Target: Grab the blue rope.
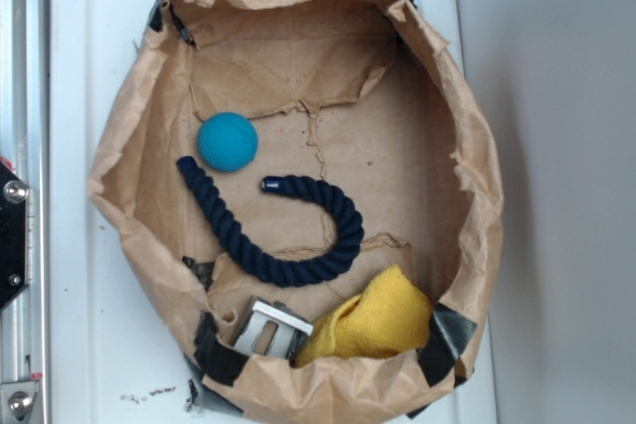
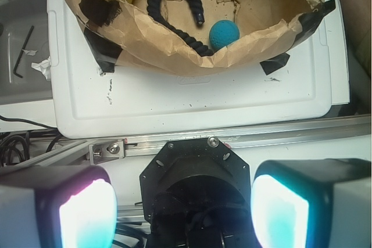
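Claw (image 2: pixel 183 201) released and well back from my thick navy twisted rope (image 1: pixel 288 245), curled beside the teal ball (image 1: pixel 228 141).

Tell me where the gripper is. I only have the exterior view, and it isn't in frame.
Observer: The wrist view shows the gripper well outside the paper bag, with a metal rail between them.
Operator: Report the jaws.
Observer: Open. The pads are wide apart with nothing between them.
Operator: Check beyond the white board for clutter.
Observer: A black hex key lies on the grey surface beside the white board, far from the blue rope.
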